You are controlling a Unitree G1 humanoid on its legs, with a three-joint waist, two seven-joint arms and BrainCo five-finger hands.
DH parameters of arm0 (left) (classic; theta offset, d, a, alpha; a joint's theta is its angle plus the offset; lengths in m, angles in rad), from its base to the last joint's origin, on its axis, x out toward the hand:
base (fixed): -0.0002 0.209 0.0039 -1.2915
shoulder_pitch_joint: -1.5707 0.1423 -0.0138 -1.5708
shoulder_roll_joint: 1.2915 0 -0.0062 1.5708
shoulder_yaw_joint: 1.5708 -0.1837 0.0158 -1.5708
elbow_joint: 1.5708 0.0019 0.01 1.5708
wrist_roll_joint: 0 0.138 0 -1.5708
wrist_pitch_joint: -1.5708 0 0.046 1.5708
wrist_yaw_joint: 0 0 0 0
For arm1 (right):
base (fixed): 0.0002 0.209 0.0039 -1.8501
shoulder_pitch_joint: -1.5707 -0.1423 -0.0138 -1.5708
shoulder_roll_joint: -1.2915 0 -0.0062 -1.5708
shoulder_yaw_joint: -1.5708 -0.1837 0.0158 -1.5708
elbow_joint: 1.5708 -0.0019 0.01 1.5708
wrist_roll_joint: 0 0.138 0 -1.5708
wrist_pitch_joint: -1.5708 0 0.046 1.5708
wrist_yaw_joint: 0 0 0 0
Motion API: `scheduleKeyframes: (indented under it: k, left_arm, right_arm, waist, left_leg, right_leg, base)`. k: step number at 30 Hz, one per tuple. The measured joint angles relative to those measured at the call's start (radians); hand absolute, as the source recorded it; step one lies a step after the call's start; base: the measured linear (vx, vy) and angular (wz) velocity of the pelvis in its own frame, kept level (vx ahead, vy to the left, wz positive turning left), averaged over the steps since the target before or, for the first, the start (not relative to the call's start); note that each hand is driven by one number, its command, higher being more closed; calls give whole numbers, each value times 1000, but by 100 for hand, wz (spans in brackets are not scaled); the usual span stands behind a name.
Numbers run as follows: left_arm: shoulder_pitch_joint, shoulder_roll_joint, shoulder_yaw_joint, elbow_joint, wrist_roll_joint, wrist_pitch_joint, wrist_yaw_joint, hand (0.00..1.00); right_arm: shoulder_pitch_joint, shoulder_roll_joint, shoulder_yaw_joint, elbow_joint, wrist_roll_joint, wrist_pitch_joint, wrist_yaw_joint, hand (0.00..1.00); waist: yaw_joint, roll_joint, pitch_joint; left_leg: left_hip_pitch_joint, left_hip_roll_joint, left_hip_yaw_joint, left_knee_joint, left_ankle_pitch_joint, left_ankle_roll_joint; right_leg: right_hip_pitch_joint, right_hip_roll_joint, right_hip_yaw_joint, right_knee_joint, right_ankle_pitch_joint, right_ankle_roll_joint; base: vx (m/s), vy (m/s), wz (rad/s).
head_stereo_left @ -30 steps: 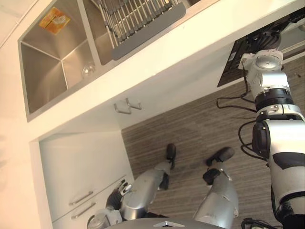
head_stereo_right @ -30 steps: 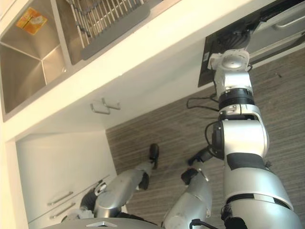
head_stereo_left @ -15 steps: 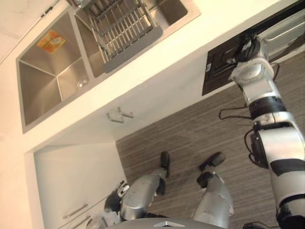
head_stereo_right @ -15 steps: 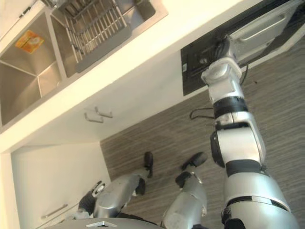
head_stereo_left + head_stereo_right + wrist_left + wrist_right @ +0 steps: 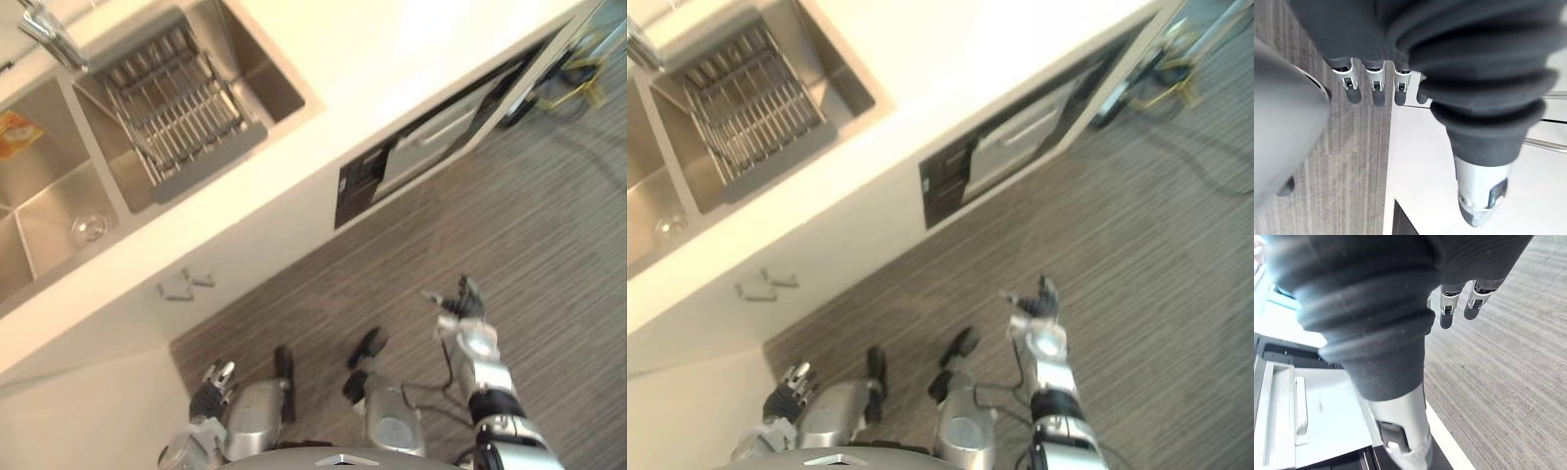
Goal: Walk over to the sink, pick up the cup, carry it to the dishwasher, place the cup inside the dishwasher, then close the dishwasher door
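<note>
**Head views, looking down.**

- **7 o'clock, nearest:** the left hand [image 5: 211, 390] hangs beside a white cabinet [image 5: 78, 411]. Its fingers are straight and relaxed, and it is empty.
- **4 o'clock:** the right hand [image 5: 464, 302] is raised over the striped floor [image 5: 549, 225]. Its fingers are spread wide with the thumb apart, and it is likewise empty.
- **Cup:** it is in neither hand, and its place cannot be told.
- **8 o'clock:** two small handles [image 5: 186, 284] project from the front below the counter [image 5: 392, 49].
- **1 o'clock:** the dishwasher [image 5: 431, 147] is built in under the counter edge.
  - It has a pale door with a bar handle [image 5: 1300, 409].
  - A dark panel [image 5: 358, 184] lies just beside the door on the sink side.
  - Whether the door is fully closed cannot be told.
- **10 o'clock, farthest:** the steel sink [image 5: 44, 230] has two basins.
  - A grey rack [image 5: 181, 113] spans the basin nearer the dishwasher.
  - The other basin holds a round ring [image 5: 90, 227] on its floor, cup or drain not distinguishable, and an orange label [image 5: 15, 132].
- **11 o'clock:** the tap [image 5: 44, 29] stands behind the sink.
</note>
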Motion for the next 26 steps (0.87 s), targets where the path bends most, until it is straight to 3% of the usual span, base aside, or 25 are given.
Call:
scheduleKeyframes:
  k: [3,5,8,10,13,15,20,22,26]
  left_arm:
    - [-1,0,36,60,26,4,14,0]
    - [1,2,69,106,39,11,28,0]
    - [6,21,86,149,52,13,33,0]
    - [-3,40,107,161,63,21,45,0]
    - [-23,34,158,185,106,53,49,0]
    - [-25,17,200,187,126,69,49,0]
    - [-24,-17,281,197,141,91,58,0]
    - [-22,-30,322,200,134,101,76,0]
    - [-19,-44,338,205,136,116,79,0]
  right_arm:
    - [60,37,-86,164,40,-69,68,0]
    - [108,71,-128,221,65,-77,103,0]
    - [165,139,-183,283,74,-69,136,0]
    - [207,175,-227,329,77,-35,142,0]
    - [227,193,-258,353,80,-9,172,0]
    - [232,205,-257,346,68,-10,178,0]
    - [243,255,-236,305,-22,-12,187,0]
    - [269,260,-225,295,-69,-14,203,0]
    - [312,256,-194,266,-87,-49,208,0]
  waist:
    - [-4,-33,-57]
    - [-4,-43,-86]
    - [-10,-66,-121]
    - [-21,-88,-138]
    - [-22,-97,-163]
    - [-19,-100,-171]
    - [-11,-125,-196]
    - [-3,-141,-212]
    - [-6,-124,-239]
  left_leg:
    - [43,0,-7,-2,-16,11]
    - [66,0,-25,-14,-18,16]
    - [69,-1,-80,-17,-14,19]
    - [73,-6,-138,-30,4,13]
    - [88,8,-187,-100,60,1]
    - [104,21,-199,-142,88,-8]
    - [110,24,-201,-151,94,-26]
    - [133,25,-198,-152,97,-33]
    - [136,49,-173,-153,114,-45]
  right_leg:
    - [24,-33,2,89,-28,36]
    - [28,-52,13,149,-31,40]
    - [62,-27,150,122,-18,55]
    - [103,-11,254,85,-17,55]
    - [101,8,394,98,-35,28]
    - [103,18,430,102,-44,22]
    - [118,11,429,104,-105,62]
    - [150,9,424,96,-176,106]
    - [177,29,417,79,-187,110]
  base:
    - [47,127,13]
    - [6,116,20]
    - [25,55,45]
    - [41,7,76]
    - [29,6,54]
    - [-38,-22,27]
    - [-101,-72,5]
    - [-99,-119,11]
    - [-68,-85,26]
